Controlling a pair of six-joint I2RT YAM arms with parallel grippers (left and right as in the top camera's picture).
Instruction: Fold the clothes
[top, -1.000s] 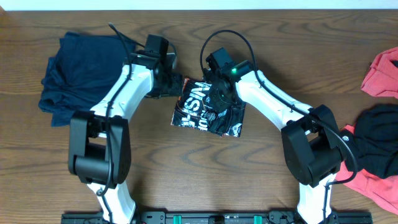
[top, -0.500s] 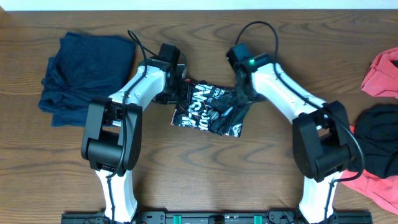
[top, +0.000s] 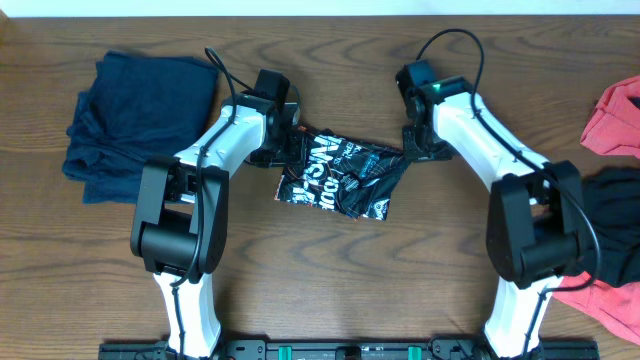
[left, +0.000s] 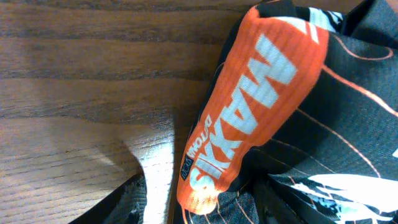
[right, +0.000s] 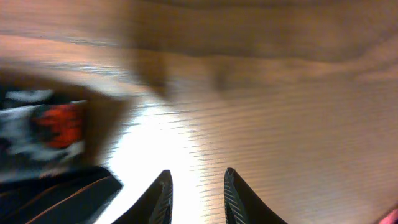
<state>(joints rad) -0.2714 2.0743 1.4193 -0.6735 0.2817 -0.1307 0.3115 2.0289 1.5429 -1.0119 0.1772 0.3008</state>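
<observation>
— So, which step am I looking at?

— Overhead view: the black jersey (top: 340, 180) lies bunched on the wooden table (top: 300, 270), white lettering up. I judge I'm at the spreading-out stage, before any real fold. My left gripper (top: 287, 152) sits at the jersey's left edge. Its wrist view shows an orange sleeve cuff (left: 249, 106) between the fingers, but I cannot tell whether they pinch it. My right gripper (right: 198, 177) is just off the jersey's right edge, fingers parted over bare wood, holding nothing.

— What does the next move call for?

— Probably the right gripper finding the jersey's right edge, so both can draw the cloth flat.

— Anything in the way?

— Nothing close. A navy garment (top: 140, 110) lies well to the left of the jersey. A coral-red garment (top: 612, 118) and a plain black garment (top: 615, 235) lie well to its right, waiting their turn.
</observation>
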